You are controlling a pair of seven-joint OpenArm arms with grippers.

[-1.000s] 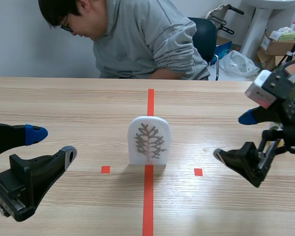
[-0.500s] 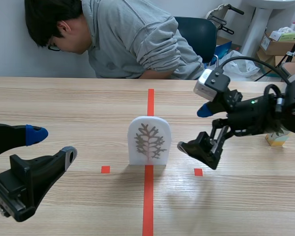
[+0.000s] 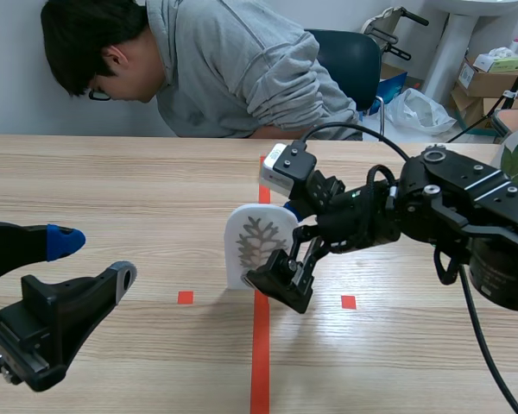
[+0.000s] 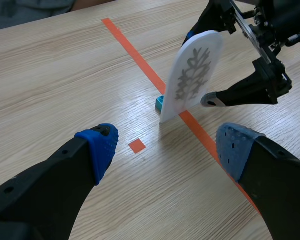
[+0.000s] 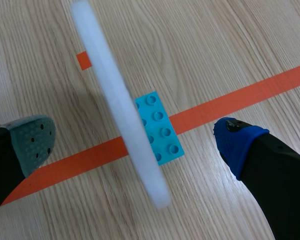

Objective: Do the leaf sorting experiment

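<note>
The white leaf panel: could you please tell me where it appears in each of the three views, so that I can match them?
Scene view: the white leaf panel stands mid-table on the tape line.
Left wrist view: upright ahead of the left hand, on the line.
Right wrist view: edge-on, inside the open right hand, over the line.
Shared landmark: the orange-red tape line.

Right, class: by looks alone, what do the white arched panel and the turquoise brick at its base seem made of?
White arched panel: probably matte plastic or foam board; thick, uniform white edge, grey branching print. Turquoise brick: likely moulded plastic; smooth, with round studs.
</note>
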